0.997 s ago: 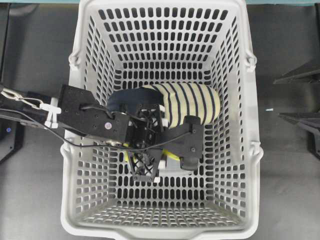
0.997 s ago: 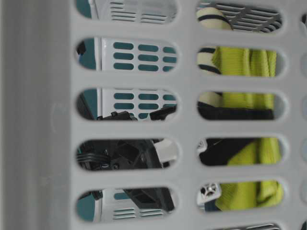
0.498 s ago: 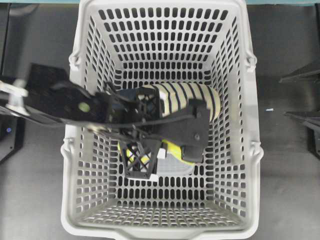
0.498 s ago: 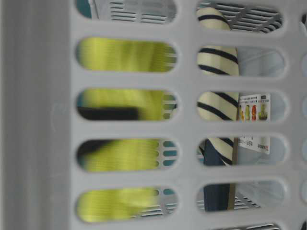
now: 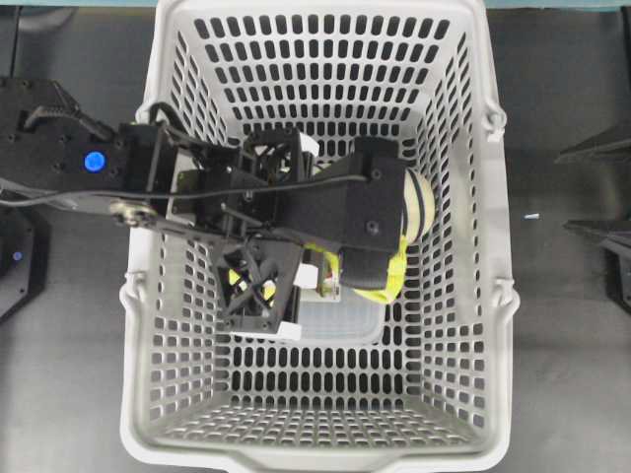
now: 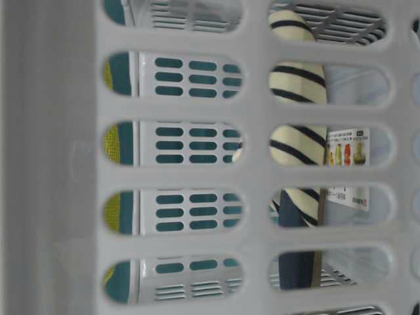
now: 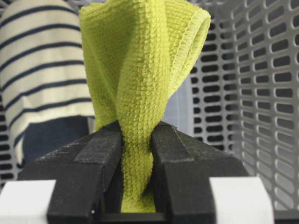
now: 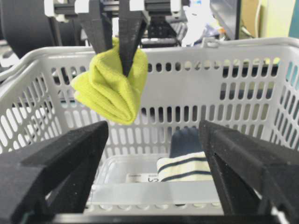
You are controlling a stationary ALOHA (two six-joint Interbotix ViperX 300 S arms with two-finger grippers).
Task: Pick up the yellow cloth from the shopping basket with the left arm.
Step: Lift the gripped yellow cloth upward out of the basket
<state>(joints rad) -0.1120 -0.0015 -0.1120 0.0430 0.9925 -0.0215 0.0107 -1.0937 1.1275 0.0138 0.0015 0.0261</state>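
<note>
Overhead view hides most of the yellow cloth (image 5: 386, 279): the left arm (image 5: 148, 177) reaches across the shopping basket (image 5: 325, 448) and its black body covers nearly everything, leaving only a yellow-green edge showing at its lower right. The striped slipper (image 5: 419, 207) is likewise mostly covered, with just its rounded end peeking out. From counter level, the basket wall fills the frame and the cloth (image 6: 111, 141) appears only as thin slivers through the leftmost slots, while the slipper (image 6: 296, 141) stands out more clearly through the slots to the right.

The left gripper (image 7: 136, 154) has its jaws closed on the cloth (image 7: 140, 84), pinching a bunched middle fold. Seen from the right wrist camera, the cloth (image 8: 110, 88) hangs from the left gripper (image 8: 117, 46) up at rim height, clear of the basket floor, its long axis roughly vertical and its folded bulk drooping down and to one side. The right gripper (image 8: 154, 172) holds its jaws wide apart, gripping nothing.
</note>
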